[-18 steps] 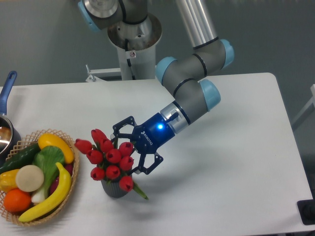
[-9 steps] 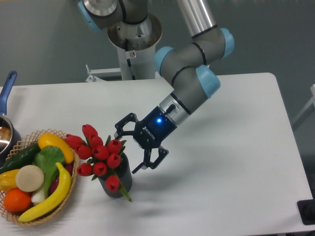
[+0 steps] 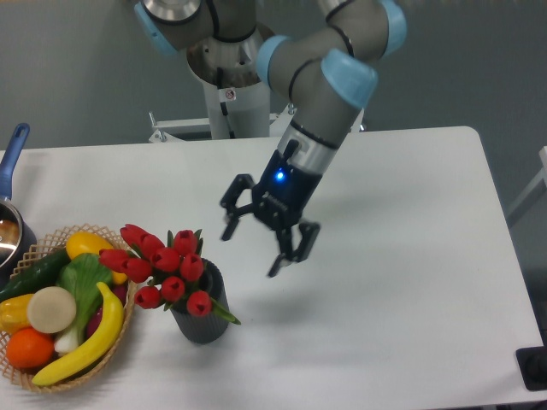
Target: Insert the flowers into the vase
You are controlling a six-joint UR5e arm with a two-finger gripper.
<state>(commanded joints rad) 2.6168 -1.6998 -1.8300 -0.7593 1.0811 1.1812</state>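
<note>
The red tulip flowers [image 3: 162, 265] stand in the dark grey ribbed vase [image 3: 202, 319] at the table's front left, leaning left over the basket's rim. Green leaves stick out at the vase's mouth. My gripper [image 3: 253, 252] is open and empty. It hangs above the table, up and to the right of the vase, apart from the flowers, fingers pointing down.
A wicker basket [image 3: 130, 314] with a banana, cucumber, orange and other produce sits at the front left, touching the flowers' side. A pot with a blue handle [image 3: 13, 152] is at the left edge. The arm's base [image 3: 231, 77] stands behind the table.
The gripper has moved away from the flowers and risen up and to the right. The flowers have settled into the vase and lean further left.
</note>
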